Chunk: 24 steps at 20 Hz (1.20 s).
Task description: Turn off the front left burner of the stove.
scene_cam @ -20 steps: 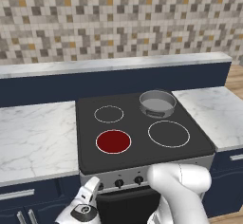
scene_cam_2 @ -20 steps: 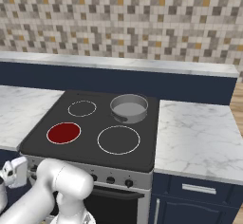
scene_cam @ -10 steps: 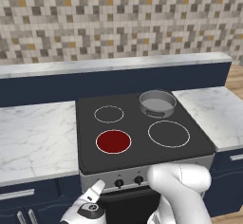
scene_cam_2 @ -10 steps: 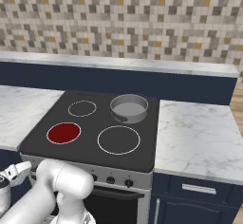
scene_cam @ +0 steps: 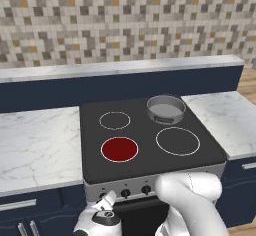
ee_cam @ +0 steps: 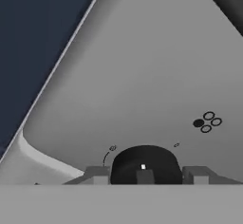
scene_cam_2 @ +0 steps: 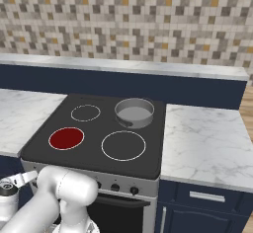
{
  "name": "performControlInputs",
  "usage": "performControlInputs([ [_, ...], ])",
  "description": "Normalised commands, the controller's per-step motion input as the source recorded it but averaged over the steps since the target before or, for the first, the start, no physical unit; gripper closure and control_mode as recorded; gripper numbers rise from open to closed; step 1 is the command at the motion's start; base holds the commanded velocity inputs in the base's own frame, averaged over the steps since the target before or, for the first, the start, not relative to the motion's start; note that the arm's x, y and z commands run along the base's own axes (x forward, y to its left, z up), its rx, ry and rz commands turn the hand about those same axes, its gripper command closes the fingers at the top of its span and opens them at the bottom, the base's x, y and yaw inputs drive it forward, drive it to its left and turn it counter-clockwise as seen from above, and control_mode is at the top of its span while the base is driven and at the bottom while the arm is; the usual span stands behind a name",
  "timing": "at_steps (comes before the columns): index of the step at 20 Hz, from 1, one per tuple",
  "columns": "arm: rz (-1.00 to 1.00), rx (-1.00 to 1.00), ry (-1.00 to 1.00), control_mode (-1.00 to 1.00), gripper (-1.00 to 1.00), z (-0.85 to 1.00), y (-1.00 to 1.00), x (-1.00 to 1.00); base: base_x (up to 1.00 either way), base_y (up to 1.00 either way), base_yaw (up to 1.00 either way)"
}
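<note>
Glowing red, the front left burner point(scene_cam: 119, 149) sits on the stove point(scene_cam: 150, 166) between marble counters point(scene_cam: 37, 145), a grey pot point(scene_cam: 165, 108) on the back right ring; the arm's white bulk hides part of the knob panel, and the gripper point(scene_cam: 107, 198) reaches up to its left end. From the right, the burner point(scene_cam_2: 66, 138) shows red and the gripper is cut off at the frame's edge. Up close, the fingertips point(ee_cam: 98, 175) flank a black knob point(ee_cam: 145, 165), clamped on it.
</note>
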Motion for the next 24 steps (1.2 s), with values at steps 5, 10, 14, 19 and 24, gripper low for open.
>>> performControlInputs([
  [5,-0.03,0.39,-0.09,-1.0,1.0,0.04,0.0,0.1,0.0,0.0,0.0],
  [10,-0.08,0.37,-0.1,-1.0,1.0,0.16,0.0,0.22,0.0,0.0,0.0],
  [14,-0.1,0.35,-0.11,-1.0,1.0,0.25,0.0,0.21,0.0,0.0,0.0],
  [19,-0.13,0.38,-0.07,-1.0,1.0,0.22,0.0,0.06,0.0,0.0,0.0],
  [24,-0.14,0.4,-0.05,-1.0,1.0,0.22,0.0,0.0,0.0,0.0,0.0],
])
